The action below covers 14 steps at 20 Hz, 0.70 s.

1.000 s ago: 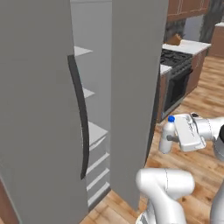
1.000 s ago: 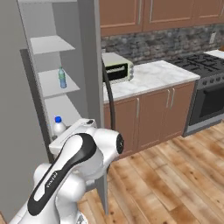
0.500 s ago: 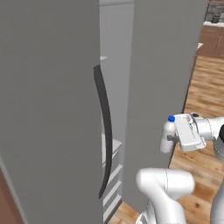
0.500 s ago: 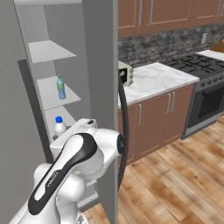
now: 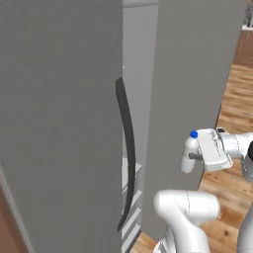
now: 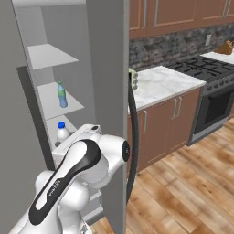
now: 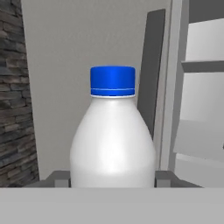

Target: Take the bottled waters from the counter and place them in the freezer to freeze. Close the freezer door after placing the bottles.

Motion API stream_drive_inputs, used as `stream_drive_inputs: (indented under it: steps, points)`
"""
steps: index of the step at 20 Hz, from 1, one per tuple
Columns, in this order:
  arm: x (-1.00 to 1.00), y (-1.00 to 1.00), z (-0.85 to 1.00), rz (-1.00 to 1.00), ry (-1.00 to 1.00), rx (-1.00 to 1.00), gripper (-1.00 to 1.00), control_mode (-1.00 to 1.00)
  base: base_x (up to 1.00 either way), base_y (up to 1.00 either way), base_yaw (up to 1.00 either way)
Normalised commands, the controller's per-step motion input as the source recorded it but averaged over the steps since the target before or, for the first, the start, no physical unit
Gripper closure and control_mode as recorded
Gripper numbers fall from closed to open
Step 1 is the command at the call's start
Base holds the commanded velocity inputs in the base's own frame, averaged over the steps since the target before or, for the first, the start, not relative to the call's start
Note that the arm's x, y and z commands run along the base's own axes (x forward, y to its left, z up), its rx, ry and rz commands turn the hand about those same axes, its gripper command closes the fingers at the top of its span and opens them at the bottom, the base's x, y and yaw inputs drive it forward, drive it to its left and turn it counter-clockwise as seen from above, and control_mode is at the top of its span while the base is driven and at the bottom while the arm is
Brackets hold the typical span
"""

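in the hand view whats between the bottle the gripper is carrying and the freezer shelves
In the hand view, the held bottle has the edge of a grey freezer door with its dark handle just behind it; the shelves show past that edge.

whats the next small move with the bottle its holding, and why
Probably carry the held bottle toward the open freezer and an open shelf. The tool is shut on it, upright, outside the compartment, where another bottle already stands.
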Motion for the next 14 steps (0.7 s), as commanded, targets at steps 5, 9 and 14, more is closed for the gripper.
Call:
stream_drive_inputs:
  steps: [5, 9, 14]
  points:
    - [0.0, 0.0, 0.0, 0.0, 0.0, 0.0, 1.0, 1.0, 0.29, 0.06, -0.04]
    - [0.0, 0.0, 0.0, 0.0, 0.0, 0.0, 1.0, 1.0, 0.21, 0.0, -0.02]
    - [0.0, 0.0, 0.0, 0.0, 0.0, 0.0, 1.0, 1.0, 0.35, 0.0, -0.02]
